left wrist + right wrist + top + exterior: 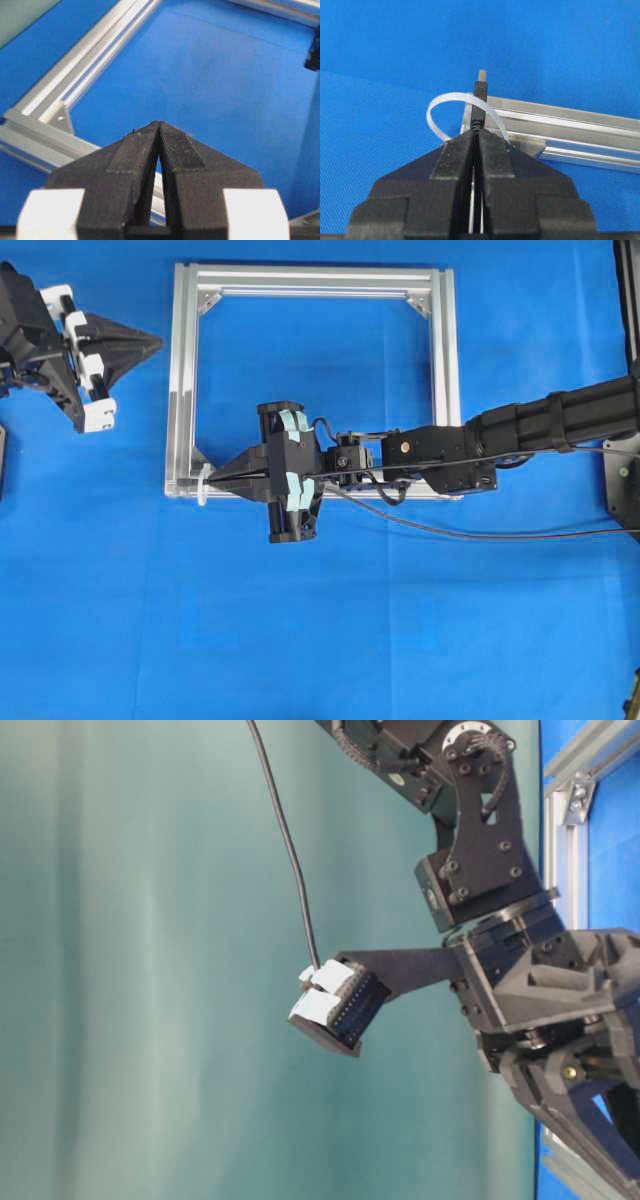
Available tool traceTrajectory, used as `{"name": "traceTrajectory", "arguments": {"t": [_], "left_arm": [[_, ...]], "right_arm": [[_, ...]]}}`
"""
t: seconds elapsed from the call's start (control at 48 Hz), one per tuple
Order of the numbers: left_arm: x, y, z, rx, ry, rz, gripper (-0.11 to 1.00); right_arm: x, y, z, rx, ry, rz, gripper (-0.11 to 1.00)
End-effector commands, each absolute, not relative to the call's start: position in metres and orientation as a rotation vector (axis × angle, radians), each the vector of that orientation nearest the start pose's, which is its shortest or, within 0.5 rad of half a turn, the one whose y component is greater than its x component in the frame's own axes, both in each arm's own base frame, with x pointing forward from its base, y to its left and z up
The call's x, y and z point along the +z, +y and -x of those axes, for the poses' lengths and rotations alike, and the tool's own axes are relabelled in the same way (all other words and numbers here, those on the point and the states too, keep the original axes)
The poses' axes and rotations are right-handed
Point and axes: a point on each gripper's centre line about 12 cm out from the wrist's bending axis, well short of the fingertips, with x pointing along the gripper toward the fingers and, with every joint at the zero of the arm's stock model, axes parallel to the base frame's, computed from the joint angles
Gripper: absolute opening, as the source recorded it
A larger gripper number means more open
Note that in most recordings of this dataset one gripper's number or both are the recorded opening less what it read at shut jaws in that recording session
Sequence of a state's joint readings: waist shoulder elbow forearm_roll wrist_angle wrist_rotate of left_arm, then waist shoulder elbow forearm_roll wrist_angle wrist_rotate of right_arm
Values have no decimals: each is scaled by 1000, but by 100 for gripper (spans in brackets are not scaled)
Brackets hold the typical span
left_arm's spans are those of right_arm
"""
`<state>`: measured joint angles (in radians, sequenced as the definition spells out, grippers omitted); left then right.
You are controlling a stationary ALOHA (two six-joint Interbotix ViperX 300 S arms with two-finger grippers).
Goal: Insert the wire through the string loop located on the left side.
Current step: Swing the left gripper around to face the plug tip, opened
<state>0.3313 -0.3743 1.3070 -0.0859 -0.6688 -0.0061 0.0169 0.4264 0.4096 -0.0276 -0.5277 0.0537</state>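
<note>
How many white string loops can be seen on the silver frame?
1. The string loop stands at the frame's lower-left corner in the overhead view, where the right gripper holds the wire. Others may be hidden.

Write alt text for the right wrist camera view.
The right pincer, closed on a thin black wire with a silver metal plug tip, holds the plug at a small white string loop. Behind lies a silver aluminium frame rail on blue cloth.

Bright even light, soft shadows, glare on the frame (185, 390) — near pincer edges blurred
</note>
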Motion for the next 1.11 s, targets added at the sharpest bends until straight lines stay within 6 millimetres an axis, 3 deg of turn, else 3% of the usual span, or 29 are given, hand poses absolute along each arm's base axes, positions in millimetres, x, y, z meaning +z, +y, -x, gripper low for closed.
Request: {"name": "traceTrajectory", "arguments": {"t": [0.0, 0.605, 1.084], "left_arm": [[162, 76, -229, 356, 228, 102, 0], [163, -23, -223, -72, 245, 34, 0], [160, -27, -223, -92, 268, 25, 0]], "right_arm": [[133, 9, -497, 25, 267, -29, 1], [133, 9, -497, 23, 267, -31, 1], [133, 8, -497, 22, 266, -34, 1]]}}
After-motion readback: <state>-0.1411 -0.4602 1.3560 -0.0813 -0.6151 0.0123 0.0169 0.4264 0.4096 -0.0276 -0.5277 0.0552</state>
